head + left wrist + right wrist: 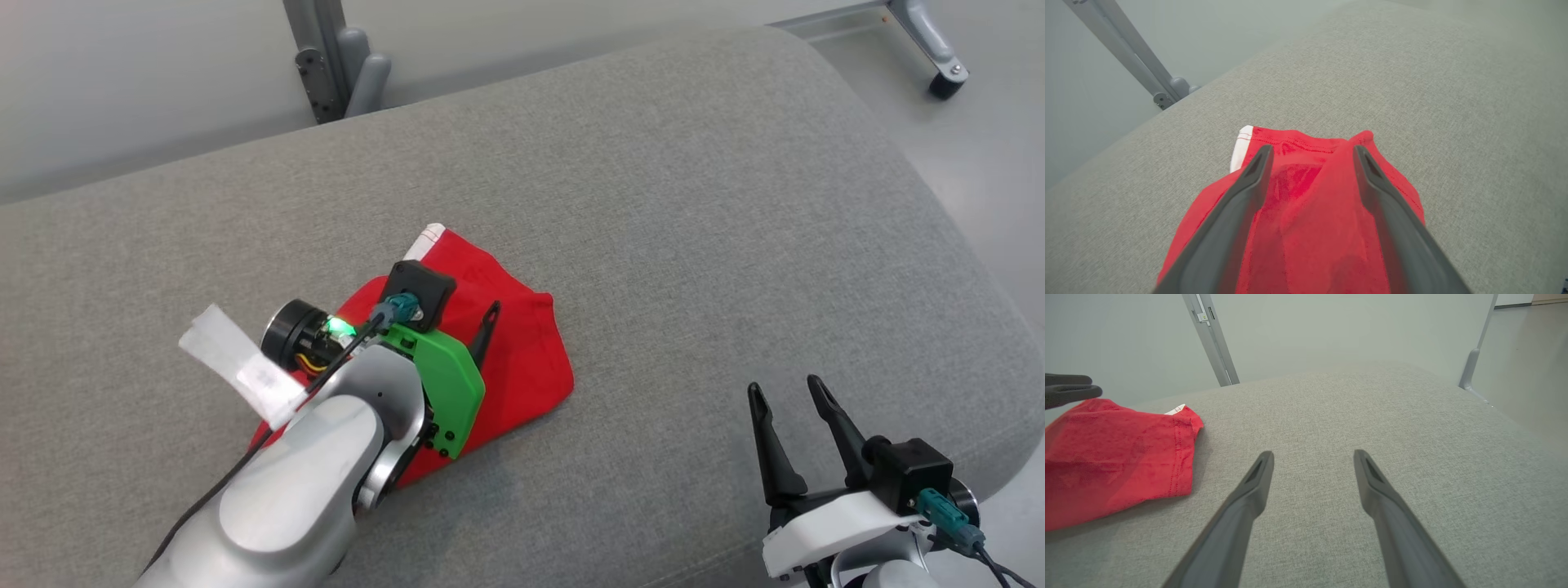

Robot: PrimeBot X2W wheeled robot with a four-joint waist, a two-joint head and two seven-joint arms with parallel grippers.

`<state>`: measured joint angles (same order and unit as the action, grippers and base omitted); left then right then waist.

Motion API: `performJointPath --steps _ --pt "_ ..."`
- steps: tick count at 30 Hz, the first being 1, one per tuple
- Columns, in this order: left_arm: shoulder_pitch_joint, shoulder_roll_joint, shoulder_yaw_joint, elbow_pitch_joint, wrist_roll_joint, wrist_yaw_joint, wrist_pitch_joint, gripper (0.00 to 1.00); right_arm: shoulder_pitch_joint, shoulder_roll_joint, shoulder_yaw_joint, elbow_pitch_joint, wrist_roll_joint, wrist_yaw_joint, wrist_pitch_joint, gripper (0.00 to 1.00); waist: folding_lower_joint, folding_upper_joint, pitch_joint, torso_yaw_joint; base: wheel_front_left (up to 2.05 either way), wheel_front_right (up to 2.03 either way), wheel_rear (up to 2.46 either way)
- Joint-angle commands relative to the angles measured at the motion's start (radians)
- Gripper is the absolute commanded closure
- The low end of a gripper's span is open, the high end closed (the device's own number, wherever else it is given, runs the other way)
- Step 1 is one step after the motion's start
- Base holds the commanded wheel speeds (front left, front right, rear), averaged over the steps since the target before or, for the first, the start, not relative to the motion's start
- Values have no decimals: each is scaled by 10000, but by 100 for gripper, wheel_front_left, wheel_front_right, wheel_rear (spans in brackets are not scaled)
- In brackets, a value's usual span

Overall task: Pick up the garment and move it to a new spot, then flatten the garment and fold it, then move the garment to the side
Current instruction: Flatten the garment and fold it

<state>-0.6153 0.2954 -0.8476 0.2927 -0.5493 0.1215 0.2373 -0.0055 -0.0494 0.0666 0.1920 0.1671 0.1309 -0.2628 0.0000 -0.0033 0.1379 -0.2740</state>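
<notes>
Left pincer [1311, 151] spread wide, clamped on nothing, poised low over the red garment [522, 359]; in its wrist view, one dark finger [1237, 204] on either side of a raised ridge of red cloth, contact with the cloth impossible to judge. Garment lying crumpled and roughly folded on the grey cushion [694, 204], left of centre in the head view, partly hidden beneath the left arm's green housing [445, 384]. White band [1241, 147] with a thin red stitch line at one far corner of the garment, any print on it too small to tell. Right pincer [785, 390] likewise wide and empty, hovering over bare cushion near the front right edge, well apart from the garment. White paper tag [245, 367] hanging off the left arm beside the wrist; faint grey marks on it, too blurred to read. Small sticker [1201, 316] with a green speck on the grey metal post [1216, 355] behind the cushion, also unreadable. Black castor [947, 82] of a grey frame on the floor at the far right.
</notes>
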Motion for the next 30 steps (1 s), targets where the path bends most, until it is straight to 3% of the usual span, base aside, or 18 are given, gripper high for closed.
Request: performJointPath --steps 1,9,11,12,20,23,26,30 --pt "-260 -55 -115 287 136 -143 65 0 -75 -23 0 -12 58 -3 -30 0 0 33 452 -457 0 0 0" --pt "-1088 -188 -549 1551 187 -1008 513 1 -73 -22 -95 50 277 -3 -30 0 0 33 695 -723 0 0 0" --pt "-1079 -160 -666 1711 125 -1146 675 71 -101 -23 -132 79 285 -3 -30 0 0 33 683 -700 0 0 0" --pt "-1058 -161 -737 1774 76 -1235 778 100 -134 -22 -145 95 287 -3 -30 0 0 33 669 -682 0 0 0" --pt "-806 -275 -764 1312 -426 -1685 817 100 -211 -23 -165 115 211 -3 -30 0 0 33 499 -546 0 0 0" --pt "-502 -363 -446 386 -1271 -1926 985 100 -156 -25 -209 94 164 -3 -30 0 0 33 444 -510 0 0 0" --pt "-219 -125 180 -1263 -2865 -2177 1643 100 -178 -25 -257 33 96 -3 -30 0 0 33 583 -458 0 0 0" --pt "-425 627 1239 -2072 -4074 -2042 2198 100 -379 -23 -239 -33 190 -3 -30 0 0 33 885 -475 0 0 0"
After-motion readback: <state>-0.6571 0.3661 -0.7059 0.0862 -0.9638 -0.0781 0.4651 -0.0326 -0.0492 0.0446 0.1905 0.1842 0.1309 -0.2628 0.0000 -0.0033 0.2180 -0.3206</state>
